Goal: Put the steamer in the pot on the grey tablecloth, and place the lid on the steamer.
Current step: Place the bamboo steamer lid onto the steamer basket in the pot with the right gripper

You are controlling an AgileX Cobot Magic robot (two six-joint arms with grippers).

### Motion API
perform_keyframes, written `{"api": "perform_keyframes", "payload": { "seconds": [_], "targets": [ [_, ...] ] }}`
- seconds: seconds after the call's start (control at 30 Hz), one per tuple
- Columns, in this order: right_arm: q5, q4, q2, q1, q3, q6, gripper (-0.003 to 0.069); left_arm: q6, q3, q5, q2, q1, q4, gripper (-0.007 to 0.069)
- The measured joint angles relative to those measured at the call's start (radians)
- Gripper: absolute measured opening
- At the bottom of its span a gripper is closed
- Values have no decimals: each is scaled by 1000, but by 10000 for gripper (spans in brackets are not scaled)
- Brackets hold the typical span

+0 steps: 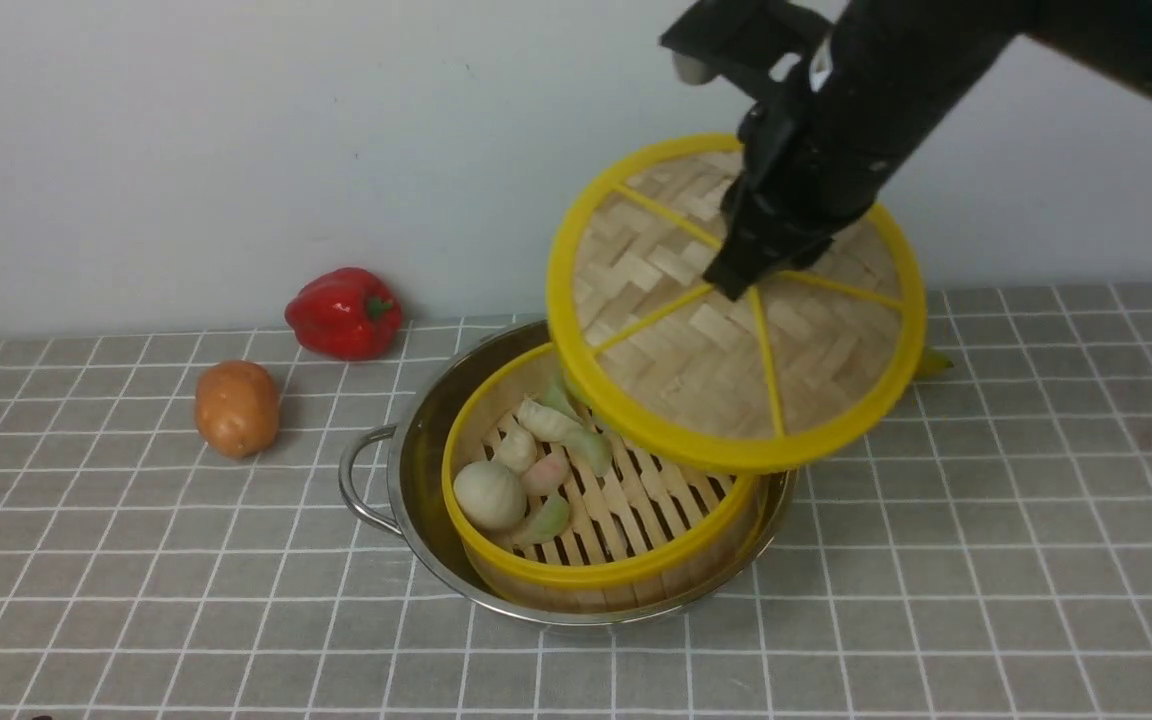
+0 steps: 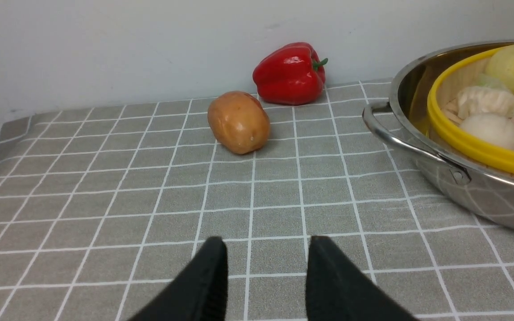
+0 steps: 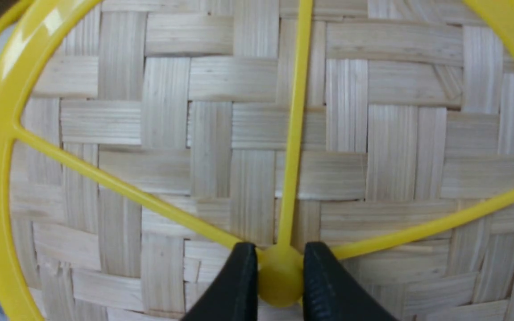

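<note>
Lid [image 1: 676, 370]: tilted over the steamer [image 1: 576, 575], hung by its knob [image 3: 279, 281] for centring.
Right gripper [image 3: 279, 263]: fingers clamp that knob.
Left gripper [image 2: 266, 258]: fingers apart, empty, parked clear.

I see a mock kitchen setup: grey white-gridded tablecloth [image 1: 86, 560], glossy red bell pepper [image 1: 344, 312], brown potato [image 1: 236, 407], bare white wall [image 1: 186, 120].

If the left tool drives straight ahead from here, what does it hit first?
Probably the potato: it lies almost dead ahead of the left tool, with only cloth between. The pepper sits farther back. Depth is hard to judge.
</note>
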Motion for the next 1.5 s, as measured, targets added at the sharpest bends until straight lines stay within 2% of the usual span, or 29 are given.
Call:
{"api": "perform_keyframes", "payload": {
  "seconds": [0.17,0.43,0.77,1.5],
  "targets": [
    [-1,17,83,53,-90,-23,144,0,0,0,0,0,0,243],
    [2,75,130,102,-99,-65,144,0,0,0,0,0,0,243],
    [2,42,157,103,-104,-42,144,0,0,0,0,0,0,243],
    [2,65,168,103,-85,-12,144,-6,0,0,0,0,0,243]
  ]
}}
